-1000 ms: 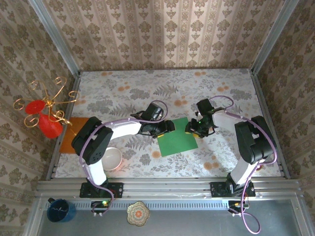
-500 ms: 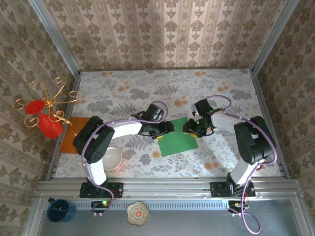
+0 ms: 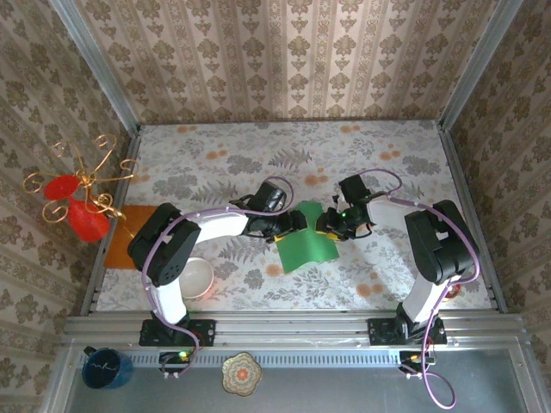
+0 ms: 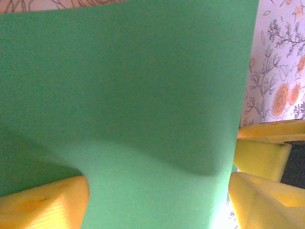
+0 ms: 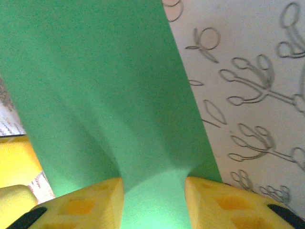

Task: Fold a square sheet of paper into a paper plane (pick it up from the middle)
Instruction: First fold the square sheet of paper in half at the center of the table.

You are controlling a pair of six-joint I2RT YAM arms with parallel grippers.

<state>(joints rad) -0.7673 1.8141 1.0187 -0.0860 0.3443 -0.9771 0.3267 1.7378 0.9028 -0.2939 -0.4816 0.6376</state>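
Floral table (image 3: 215, 146): green sheet (image 3: 306, 247) bowed; left fingers (image 4: 43, 202) apart, right fingers (image 5: 81, 205) closing on it.

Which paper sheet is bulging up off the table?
The green sheet in the middle; its far edge humps upward. The orange sheet lies flat at the left edge.

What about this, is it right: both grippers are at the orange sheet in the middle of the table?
Wrong colour. The left gripper and right gripper are at the green sheet in the middle of the table; the orange sheet lies apart at the left edge. The top view shows it.
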